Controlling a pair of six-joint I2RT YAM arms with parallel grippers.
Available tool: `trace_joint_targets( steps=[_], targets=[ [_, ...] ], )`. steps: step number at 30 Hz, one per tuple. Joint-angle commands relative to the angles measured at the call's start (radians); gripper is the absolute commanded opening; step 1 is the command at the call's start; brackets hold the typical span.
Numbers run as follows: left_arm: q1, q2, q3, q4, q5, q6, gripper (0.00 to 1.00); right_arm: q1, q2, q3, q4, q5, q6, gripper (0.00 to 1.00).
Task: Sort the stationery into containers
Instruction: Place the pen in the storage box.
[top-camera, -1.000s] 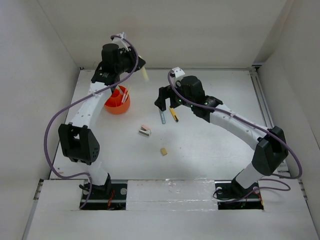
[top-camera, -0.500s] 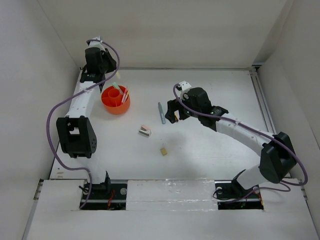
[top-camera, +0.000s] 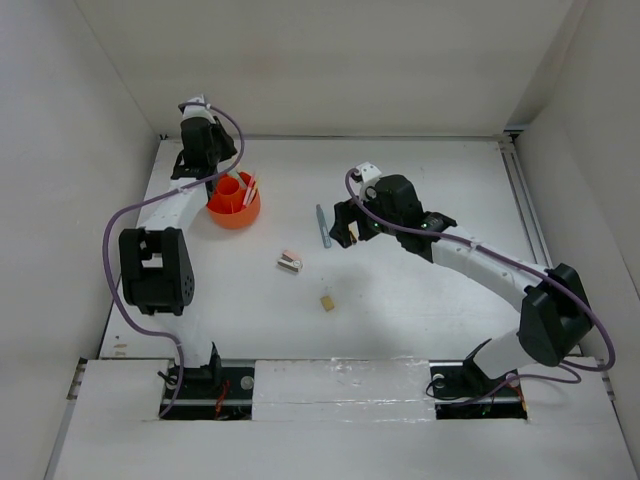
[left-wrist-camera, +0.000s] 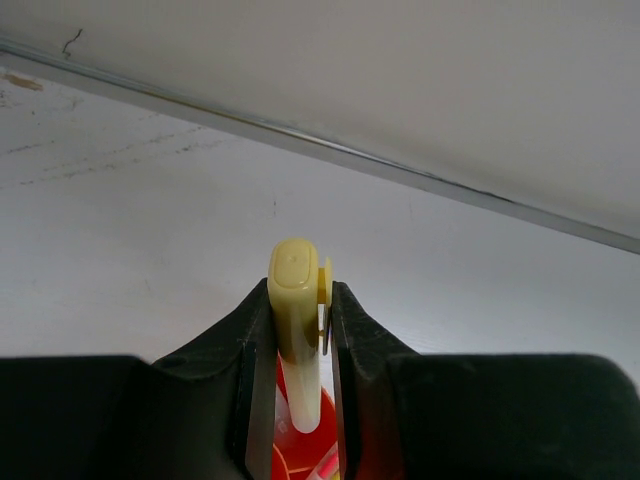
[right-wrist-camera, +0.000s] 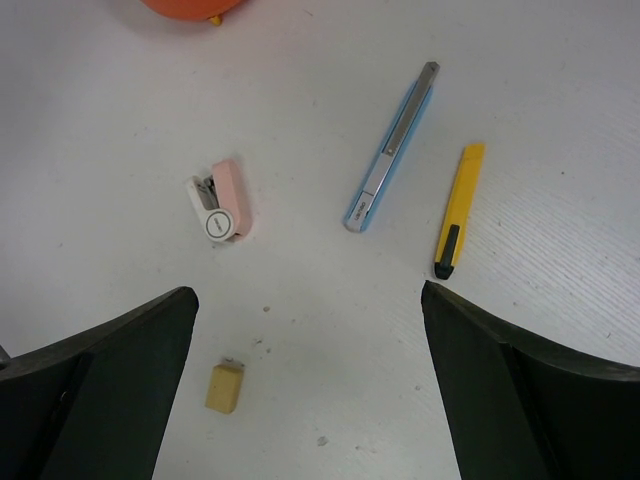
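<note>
Left hand (left-wrist-camera: 300, 310) pinches a pale pen (left-wrist-camera: 292, 275) lengthwise between its fingers. The cap end points to the top of the wrist frame, and the other end is down over the orange cup (top-camera: 240, 216) at the upper left of the worktop (top-camera: 420, 300). Right hand (right-wrist-camera: 308, 300) is spread wide above a blue cutter (right-wrist-camera: 390, 160), which slants from lower left to upper right, and a yellow cutter (right-wrist-camera: 459, 210), which is near upright with its dark end down.
</note>
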Motion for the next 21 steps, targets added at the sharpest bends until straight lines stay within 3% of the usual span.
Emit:
trace_joint_targets(
  steps=[1, 21],
  targets=[
    [-0.001, 0.008, -0.009, 0.1, -0.013, -0.023, 0.0, 0.004, 0.005, 0.004, 0.051, -0.024, -0.017, 1.0],
    [-0.05, 0.048, -0.081, 0.09, -0.091, -0.045, 0.0, 0.004, 0.005, 0.004, 0.06, -0.034, -0.026, 1.0]
  ],
)
